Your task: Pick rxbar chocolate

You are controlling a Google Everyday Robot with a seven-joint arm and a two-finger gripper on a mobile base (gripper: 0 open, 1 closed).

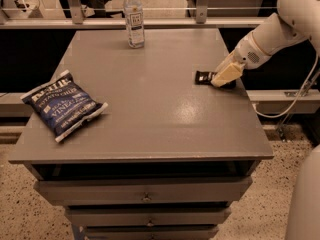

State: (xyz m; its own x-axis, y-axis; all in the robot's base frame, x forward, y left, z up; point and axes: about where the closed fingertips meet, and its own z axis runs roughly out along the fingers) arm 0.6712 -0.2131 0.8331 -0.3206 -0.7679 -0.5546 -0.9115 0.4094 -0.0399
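The rxbar chocolate (pixel 202 77) is a small flat black bar lying near the right edge of the grey table (pixel 150 119). Both its ends show; the middle is covered by my gripper. My gripper (pixel 220 78), cream-coloured at the end of the white arm reaching in from the upper right, is down on top of the bar's middle, at table height.
A large blue chip bag (pixel 62 105) lies at the table's left side. A clear water bottle (pixel 133 19) stands upright at the back centre. The table is a drawer cabinet; a railing runs behind it. The arm's cable hangs at the right.
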